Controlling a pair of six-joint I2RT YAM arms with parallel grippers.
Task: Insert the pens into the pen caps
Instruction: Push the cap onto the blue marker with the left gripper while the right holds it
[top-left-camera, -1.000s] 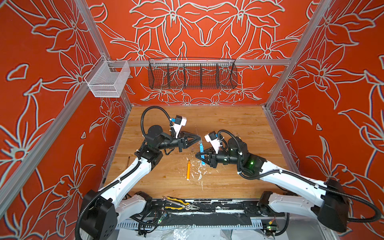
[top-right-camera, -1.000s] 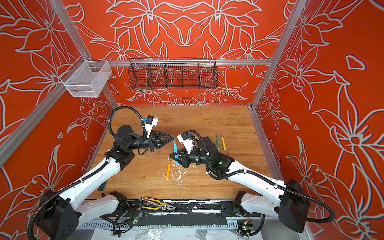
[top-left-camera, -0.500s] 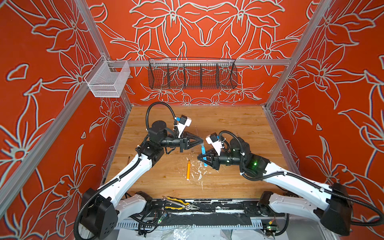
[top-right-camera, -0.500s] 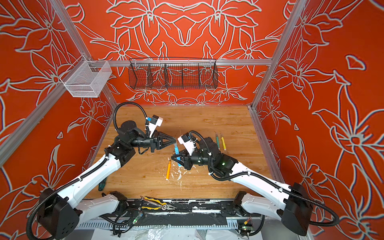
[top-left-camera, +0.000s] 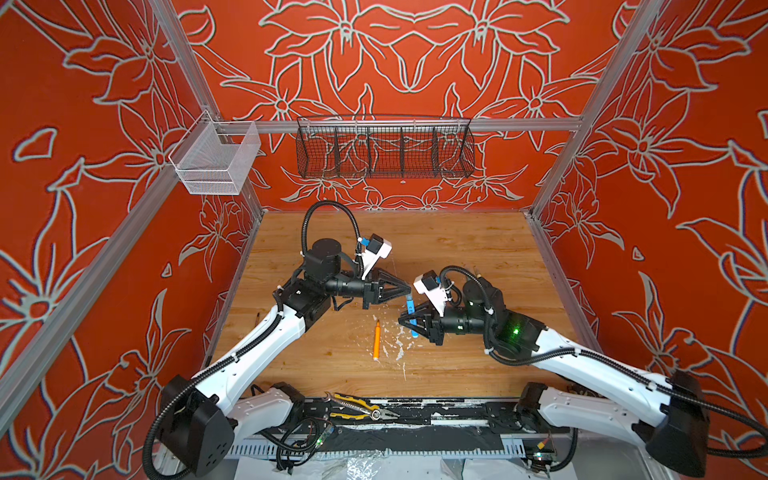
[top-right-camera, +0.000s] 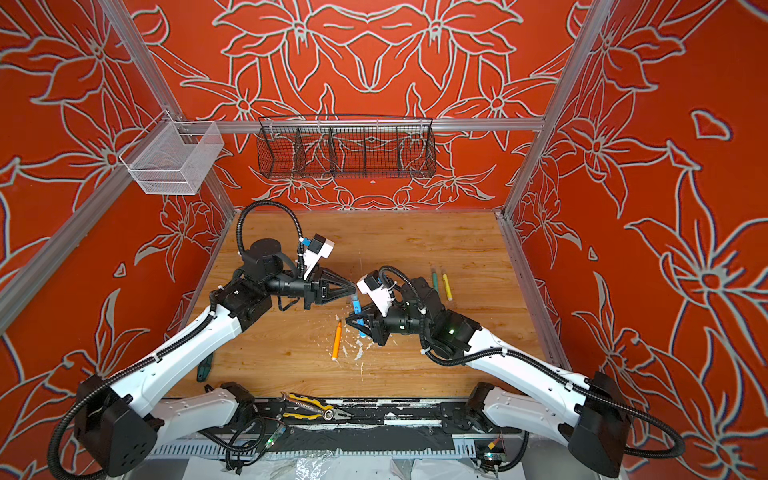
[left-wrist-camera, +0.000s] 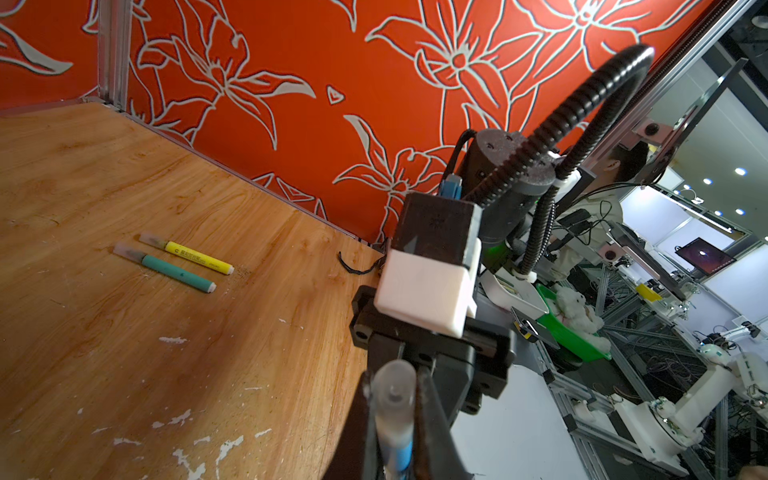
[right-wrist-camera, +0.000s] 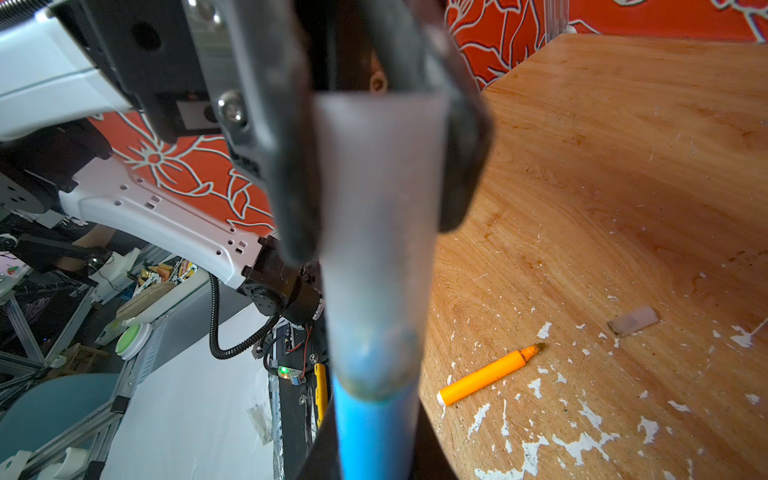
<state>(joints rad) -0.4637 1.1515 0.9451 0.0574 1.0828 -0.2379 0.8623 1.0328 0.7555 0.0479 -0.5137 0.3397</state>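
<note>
Cap (right-wrist-camera: 376, 208) on blue pen (top-left-camera: 411, 308) above counter (top-left-camera: 457, 249).
Left claw (top-left-camera: 408, 291) grasps cap, right claw (top-left-camera: 409, 324) grasps blue pen, beside orange pen (top-left-camera: 376, 340).

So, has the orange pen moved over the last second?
No. The orange pen lies where it was, just as far behind the yellow pliers.

Your tabletop (right-wrist-camera: 623, 145) is varnished wood, grain showing, with a soft sheen (scuffed, speckled with white flecks (right-wrist-camera: 582, 444)). The pen cap (right-wrist-camera: 378, 232) looks frosted, cloudy plastic; the blue pen (right-wrist-camera: 374, 432) and orange pen (right-wrist-camera: 486, 376) are smooth matt plastic.
</note>
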